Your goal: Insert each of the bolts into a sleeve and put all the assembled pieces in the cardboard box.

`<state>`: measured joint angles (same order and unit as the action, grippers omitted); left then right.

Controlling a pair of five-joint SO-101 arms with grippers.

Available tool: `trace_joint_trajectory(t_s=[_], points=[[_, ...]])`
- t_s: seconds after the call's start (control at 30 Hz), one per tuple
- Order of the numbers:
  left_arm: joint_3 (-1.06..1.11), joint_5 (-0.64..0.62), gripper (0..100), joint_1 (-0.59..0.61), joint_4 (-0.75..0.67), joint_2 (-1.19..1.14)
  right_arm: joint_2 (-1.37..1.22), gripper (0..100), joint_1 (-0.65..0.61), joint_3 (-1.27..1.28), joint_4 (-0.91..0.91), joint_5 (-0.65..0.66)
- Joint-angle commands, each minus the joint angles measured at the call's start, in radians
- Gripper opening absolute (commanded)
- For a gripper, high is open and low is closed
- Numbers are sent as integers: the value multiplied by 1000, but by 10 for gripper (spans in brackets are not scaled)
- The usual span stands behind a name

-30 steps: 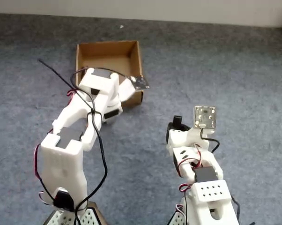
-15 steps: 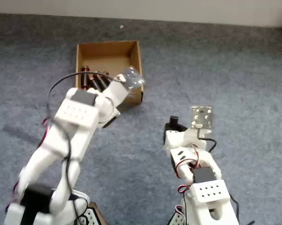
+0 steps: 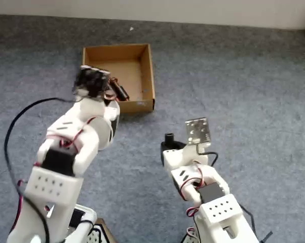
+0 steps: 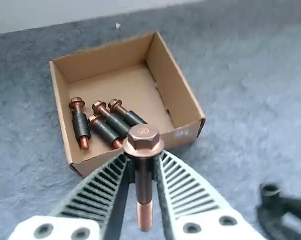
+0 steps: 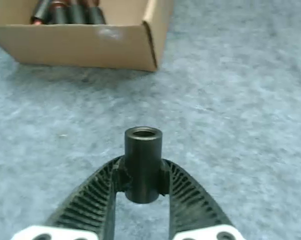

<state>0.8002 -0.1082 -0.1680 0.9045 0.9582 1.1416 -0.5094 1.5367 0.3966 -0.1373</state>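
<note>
Left gripper: jaws closed onto a copper-coloured bolt, gripped on the shank just under the hexagonal head; the threaded end runs back between the fingers.
Left arm: its wrist stands over the near left corner of the cardboard box.
Right gripper: jaws clamped on a black sleeve, which stands upright with its open bore facing up.
Right arm: on the grey carpet, well apart from the box and to the right of it.
Box contents: four assembled pieces lie side by side on the floor of the box, towards its near left corner, each a bolt in a dark sleeve.
Obstructions: in the high view the left wrist covers the near left part of the box and the pieces there. In the right wrist view the near wall of the box hides the pieces except for their ends above the rim.
Other items: a black cable loops out from the left arm; a small square plate sits on the right wrist; a pale strip of wall borders the far edge of the carpet.
</note>
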Motion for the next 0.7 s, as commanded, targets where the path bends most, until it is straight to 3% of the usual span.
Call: trace_joint_trajectory(t_s=[0.0, 0.13, 0.27, 0.5, 0.67], points=[[47, -150, 5, -59, -57, 160, 25, 4, -77, -15, -22, 5], [170, -155, 5, -99, -183, 268, 25, 4, -160, -15, -45, 5], [274, -155, 5, -134, -262, 360, 25, 4, -196, 45, -199, 11], [306, -155, 5, -142, -265, 460, 25, 4, -226, 214, -539, 120], [335, -150, 5, -216, -267, 467, 25, 4, -225, 245, -599, 130]])
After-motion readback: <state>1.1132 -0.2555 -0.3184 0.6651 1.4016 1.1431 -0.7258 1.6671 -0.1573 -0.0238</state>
